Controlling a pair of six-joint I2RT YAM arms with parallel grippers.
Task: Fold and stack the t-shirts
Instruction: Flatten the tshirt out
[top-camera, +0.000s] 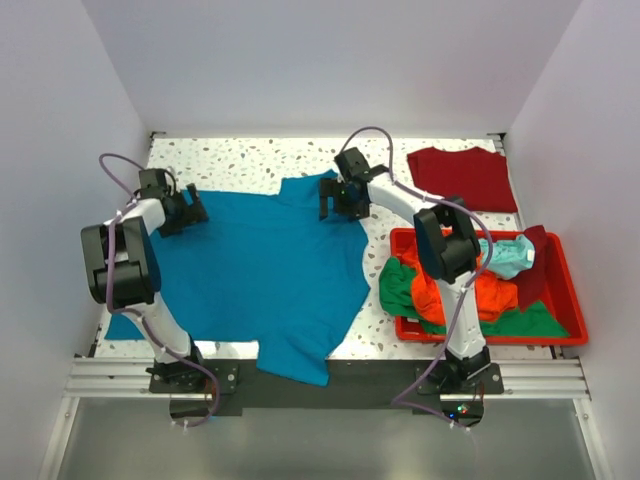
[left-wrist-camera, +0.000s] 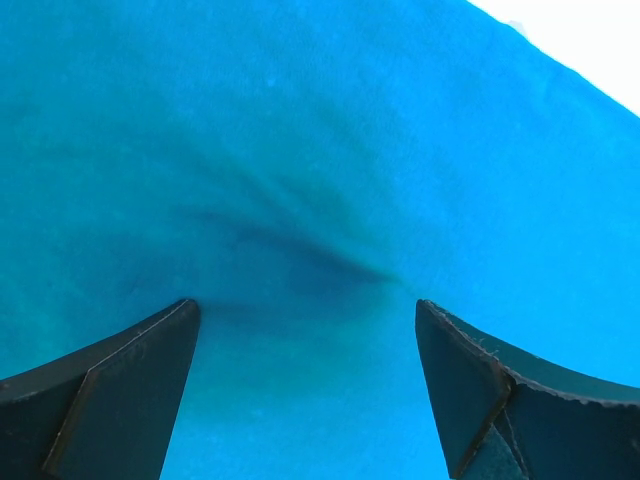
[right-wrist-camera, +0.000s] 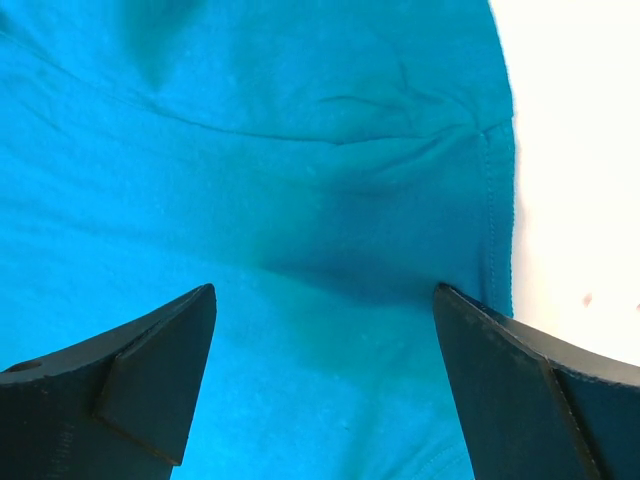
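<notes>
— Where's the teal-blue t-shirt?

— Spread out on the speckled surface, just beside the red bin. It's on the side of the bin that faces the left arm, and its nearest edge lies close to the bin's wall.

— And the left gripper?

— It's at the shirt's edge farthest from the bin, pointing down at the cloth. In the left wrist view its two fingers stand wide apart with nothing clamped between them. Teal cloth fills the gap, with a soft, dark dimple just ahead of the tips.

— Is it pressing on the cloth?

— I can't tell whether the tips touch it.

— The right gripper?

— It's over the shirt's far corner on the bin side, close to the bin's far corner. It's released too. The right wrist view shows the fingers spread, with the cloth lying between them. A stitched hem runs past one fingertip, and bare surface shows beyond it. A few creases gather just ahead of the tips.

— So neither is holding it?

— Neither. The jaws of both are parted over flat cloth.

— And the other shirts?

— A dark red t-shirt lies flat on the surface just beyond the bin's far wall. Inside the bin are an orange one, a green one and a pale aqua one, all heaped together.
</notes>
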